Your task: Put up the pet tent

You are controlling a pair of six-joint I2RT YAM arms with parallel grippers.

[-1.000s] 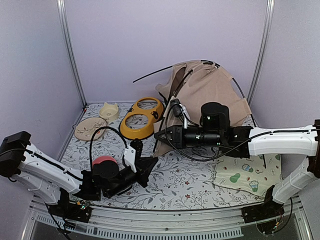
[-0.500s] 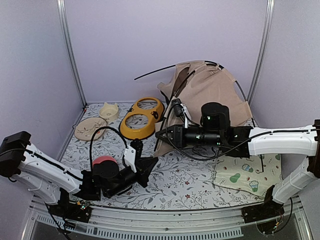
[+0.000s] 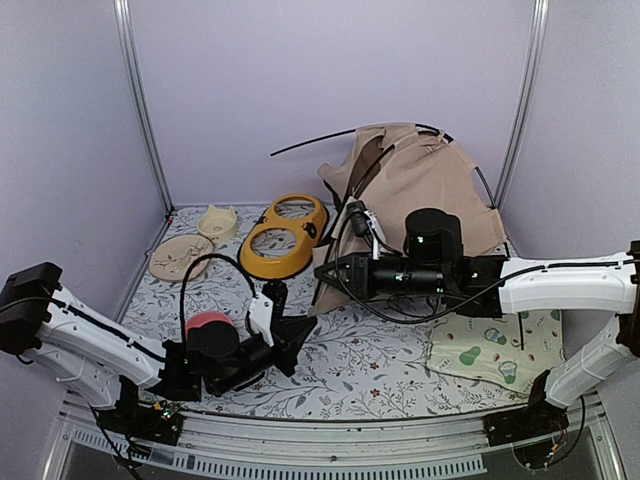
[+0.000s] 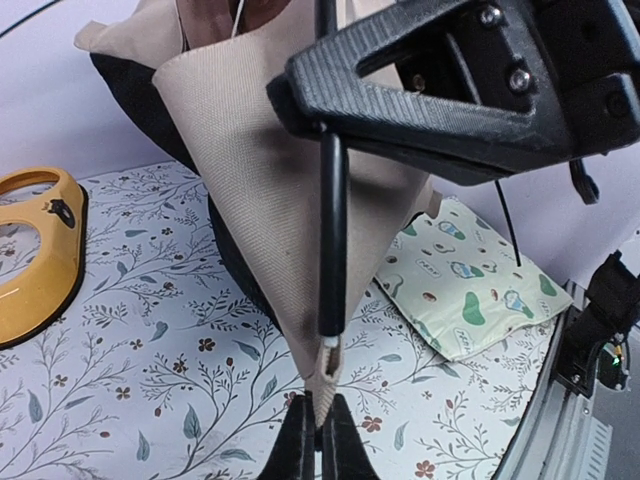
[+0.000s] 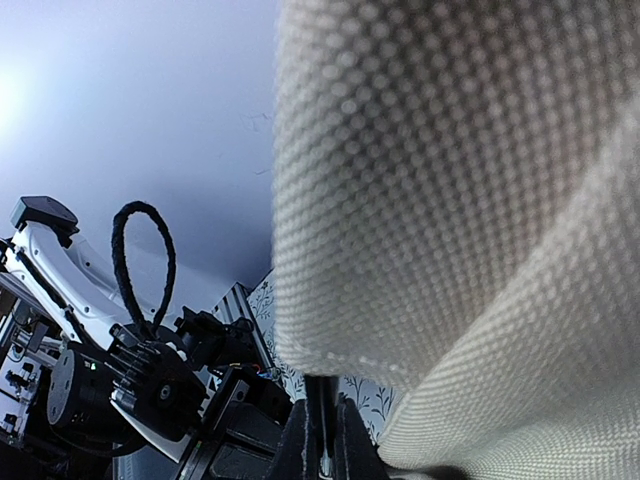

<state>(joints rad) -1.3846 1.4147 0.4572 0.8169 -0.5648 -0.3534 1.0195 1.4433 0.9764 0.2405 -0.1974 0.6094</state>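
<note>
The tan pet tent (image 3: 420, 190) stands half raised at the back right, its thin black poles (image 3: 310, 145) sticking out at the top. My left gripper (image 3: 304, 323) is raised above the table. In the left wrist view this gripper (image 4: 320, 430) is shut on the tent's corner tab (image 4: 333, 375), with fabric (image 4: 260, 190) rising above it. My right gripper (image 3: 322, 272) is shut on a black pole (image 4: 331, 230) just above that tab, and it shows from below in the left wrist view (image 4: 320, 120). In the right wrist view tent fabric (image 5: 450, 200) fills most of the frame above the shut right gripper (image 5: 322, 440).
A yellow double-bowl feeder (image 3: 280, 235) lies left of the tent. A cream bowl (image 3: 217, 222) and a tan dish (image 3: 180, 257) sit at the far left. A cream mat with green prints (image 3: 495, 345) lies at the right front. A pink round object (image 3: 205, 322) is by my left arm.
The tent's top has sunk slightly and spread a little to the right. My right gripper has shifted slightly right with the pole. The left gripper has stayed in place.
</note>
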